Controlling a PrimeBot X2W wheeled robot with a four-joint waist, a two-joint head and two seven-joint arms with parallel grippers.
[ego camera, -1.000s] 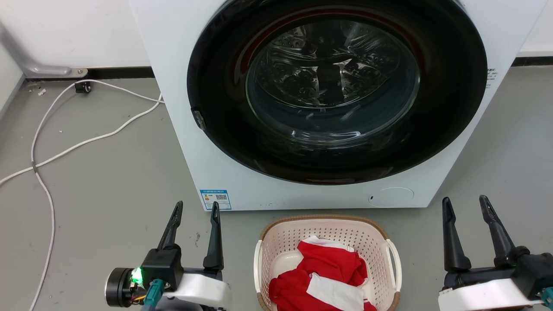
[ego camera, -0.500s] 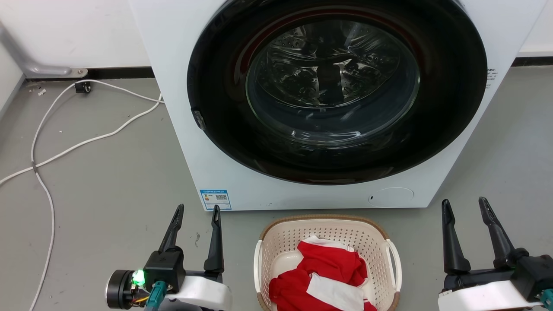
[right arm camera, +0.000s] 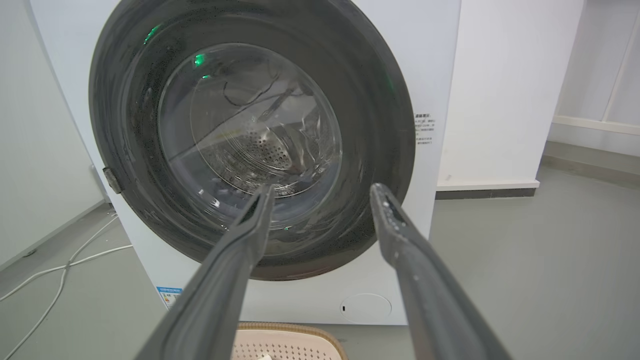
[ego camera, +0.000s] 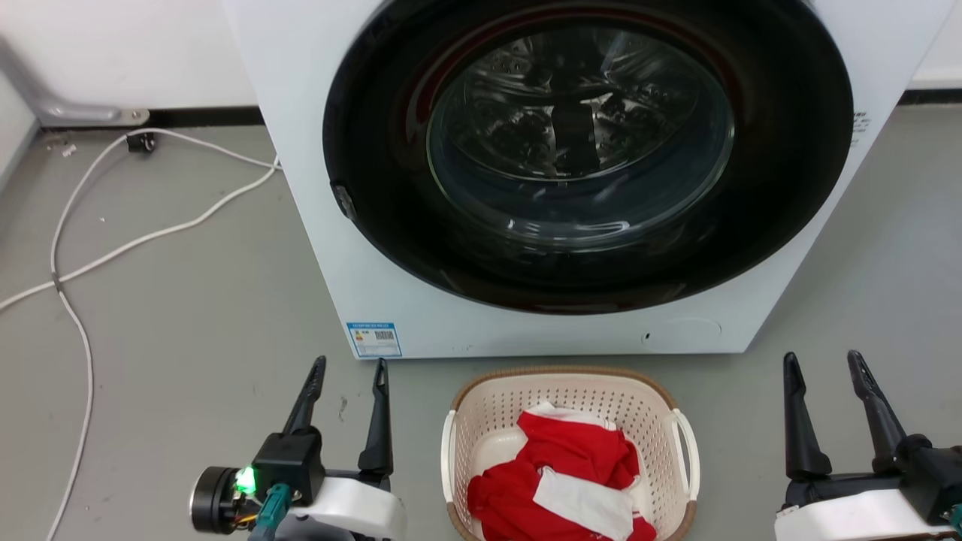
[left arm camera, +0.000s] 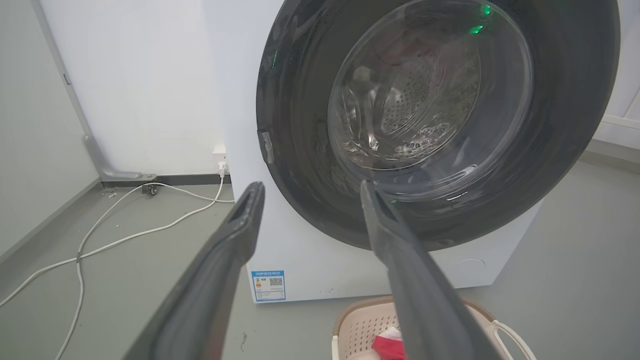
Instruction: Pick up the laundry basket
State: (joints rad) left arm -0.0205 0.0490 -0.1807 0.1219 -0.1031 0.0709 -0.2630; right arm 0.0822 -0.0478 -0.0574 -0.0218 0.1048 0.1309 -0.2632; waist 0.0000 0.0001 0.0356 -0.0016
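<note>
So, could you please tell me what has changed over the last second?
The head camera shifted, so the scene sits slightly higher. The left end effector and right end effector sank a little in view, open and empty. The basket stays untouched.

We look along our right tool (right arm camera: 322,192), its two dark fingers (right arm camera: 227,270) spread wide apart, toward the white washer (right arm camera: 435,75) and its round dark door (right arm camera: 250,120). Below the fingers, the laundry basket (right arm camera: 300,328) shows its brown rim on the grey floor (right arm camera: 525,260), just before the washer.
</note>
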